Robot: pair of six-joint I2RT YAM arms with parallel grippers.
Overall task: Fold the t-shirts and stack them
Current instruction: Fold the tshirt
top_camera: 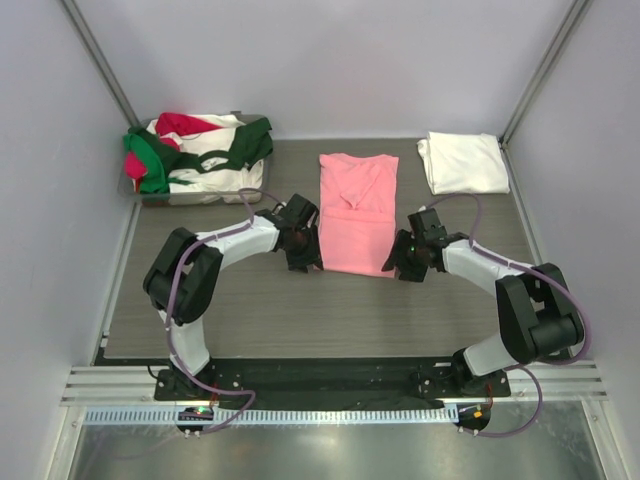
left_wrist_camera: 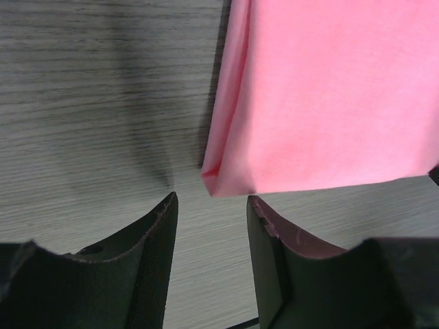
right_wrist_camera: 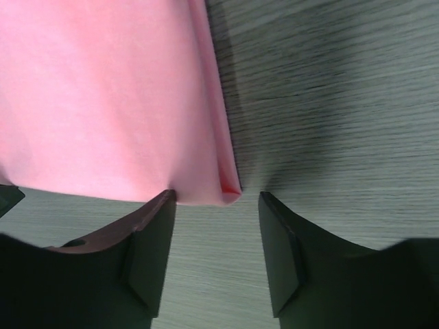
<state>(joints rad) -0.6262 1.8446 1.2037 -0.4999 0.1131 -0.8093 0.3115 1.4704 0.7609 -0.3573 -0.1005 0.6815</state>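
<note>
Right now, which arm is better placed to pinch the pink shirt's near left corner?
Left arm: its jaws stand open at that corner of the pink shirt; the right arm is at the other near corner.

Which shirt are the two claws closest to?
The pink shirt, flat in the middle, with the left gripper and right gripper at its near corners. The white shirt lies folded back right; the rest are heaped back left.
</note>
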